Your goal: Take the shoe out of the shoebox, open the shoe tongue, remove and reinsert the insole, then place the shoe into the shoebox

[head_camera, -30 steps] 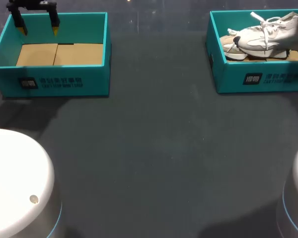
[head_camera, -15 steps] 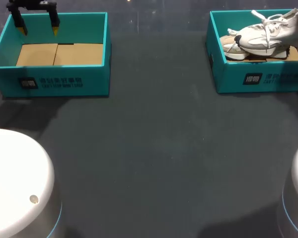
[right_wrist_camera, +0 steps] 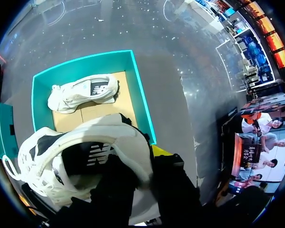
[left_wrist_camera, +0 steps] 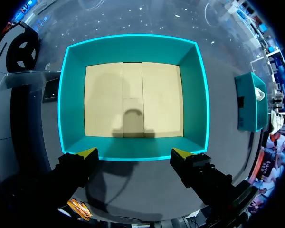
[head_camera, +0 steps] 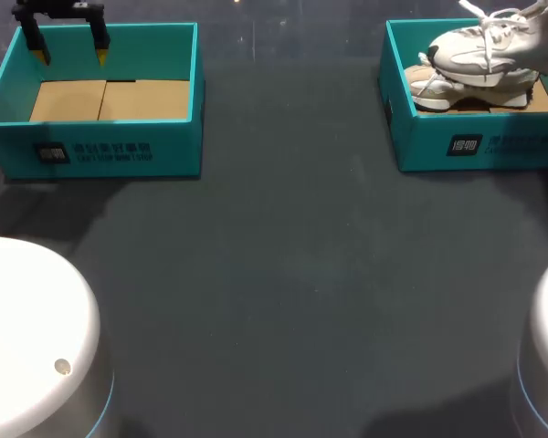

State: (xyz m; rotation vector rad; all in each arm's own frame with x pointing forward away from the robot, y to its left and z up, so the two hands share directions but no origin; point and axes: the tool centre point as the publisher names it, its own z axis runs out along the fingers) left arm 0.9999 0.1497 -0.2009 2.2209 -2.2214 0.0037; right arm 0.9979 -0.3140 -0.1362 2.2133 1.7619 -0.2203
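Observation:
A white sneaker point(head_camera: 479, 50) hangs tilted above the right teal shoebox point(head_camera: 475, 146), toe toward the table's middle. My right gripper point(right_wrist_camera: 142, 161) is shut on the heel collar of this sneaker point(right_wrist_camera: 76, 152), with one yellow fingertip point(right_wrist_camera: 161, 151) showing outside it. A second white sneaker point(right_wrist_camera: 83, 92) lies on the cardboard floor of that shoebox point(right_wrist_camera: 142, 109); in the head view this second sneaker point(head_camera: 429, 89) shows under the lifted one. My left gripper point(left_wrist_camera: 134, 154) is open over the far wall of the left teal shoebox point(head_camera: 100, 151), with nothing between its fingers.
The left shoebox point(left_wrist_camera: 133, 47) holds only its cardboard floor. Dark table surface point(head_camera: 283, 274) stretches between the two boxes and toward the front. The white bases of my arms point(head_camera: 27, 338) stand at the front corners.
The right gripper has lifted the sneaker almost straight up, out of the right shoebox. The left arm has not moved.

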